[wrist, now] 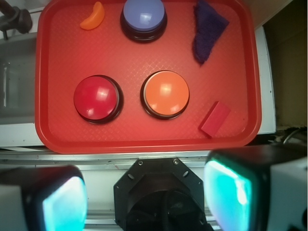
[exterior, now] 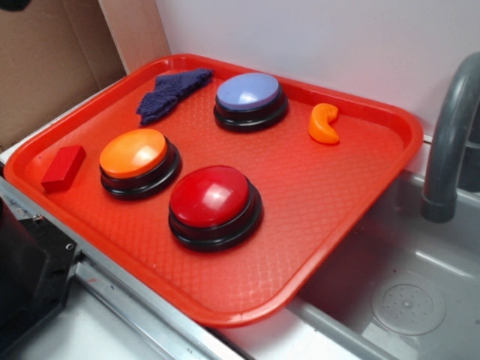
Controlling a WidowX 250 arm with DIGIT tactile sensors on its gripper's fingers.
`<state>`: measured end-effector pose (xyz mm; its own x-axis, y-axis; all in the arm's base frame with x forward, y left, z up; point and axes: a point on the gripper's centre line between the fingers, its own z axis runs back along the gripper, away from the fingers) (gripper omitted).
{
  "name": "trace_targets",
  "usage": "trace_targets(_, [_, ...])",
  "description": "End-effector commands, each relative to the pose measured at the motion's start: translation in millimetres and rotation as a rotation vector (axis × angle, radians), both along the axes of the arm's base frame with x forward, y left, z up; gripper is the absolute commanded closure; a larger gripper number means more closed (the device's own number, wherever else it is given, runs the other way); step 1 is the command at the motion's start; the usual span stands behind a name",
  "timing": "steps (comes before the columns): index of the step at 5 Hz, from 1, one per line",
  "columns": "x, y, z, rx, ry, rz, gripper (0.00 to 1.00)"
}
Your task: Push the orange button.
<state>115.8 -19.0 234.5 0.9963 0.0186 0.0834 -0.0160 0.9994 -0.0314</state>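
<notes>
The orange button (exterior: 133, 154), a glossy orange dome on a black base, stands on the left part of the red tray (exterior: 300, 225). In the wrist view the orange button (wrist: 165, 93) sits in the middle of the tray (wrist: 130, 130). My gripper (wrist: 147, 197) is open and empty, its teal pads (wrist: 65, 204) wide apart. It hangs high above the black robot base, on the near side of the tray's edge and well back from the button. The gripper is out of the exterior view.
A red-domed button (exterior: 211, 196) stands right of the orange one, a blue-domed button (exterior: 248, 92) at the back. A purple cloth (exterior: 169, 91), a small curved orange piece (exterior: 325, 124) and a red block (exterior: 63, 166) also lie on the tray. A grey faucet (exterior: 450, 135) and a sink (exterior: 405, 300) are at the right.
</notes>
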Motion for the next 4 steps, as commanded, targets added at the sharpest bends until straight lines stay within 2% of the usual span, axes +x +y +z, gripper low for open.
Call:
trace_targets(1, [0, 0, 0, 0.000, 0.000, 0.000, 0.00])
trace_targets(2, [7, 30, -21, 0.037, 0.032, 0.013, 0.00])
trace_targets(3, [15, 50, -47, 0.022, 0.033, -0.010, 0.00])
trace_targets(4, [33, 66, -84, 0.041, 0.072, -0.056, 0.00])
